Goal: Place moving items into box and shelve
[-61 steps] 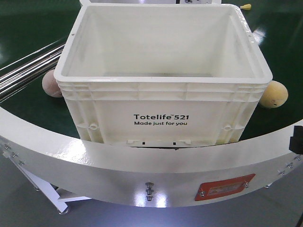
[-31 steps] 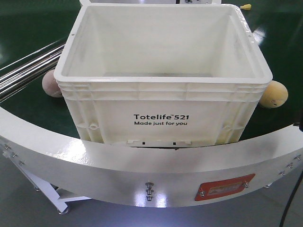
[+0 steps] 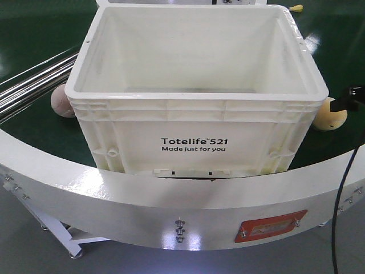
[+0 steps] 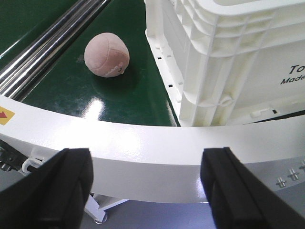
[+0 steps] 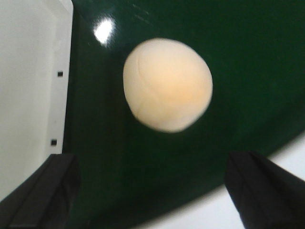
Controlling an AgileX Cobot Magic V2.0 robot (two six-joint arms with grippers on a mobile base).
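White ribbed plastic crate (image 3: 137, 142), one, printed "Totelife 521", stands on the green table (image 3: 34, 34). Two plush toys flank it on the table: one dusty-pink seamed ball (image 4: 106, 55) at its left and one yellow rounded fruit (image 5: 167, 83) at its right. The fingers of the left gripper (image 4: 145, 191) and the right gripper (image 5: 152, 191) are spread apart, the right hovering over the fruit.

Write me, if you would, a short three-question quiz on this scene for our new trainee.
1. True or false: the pink ball and the yellow plush both lie outside the white crate.
2. The right claw is aimed at: A the yellow plush, B the pink ball, C the crate's inside.
3. Is the left claw open or shut?
Key: 1 true; 2 A; 3 open.
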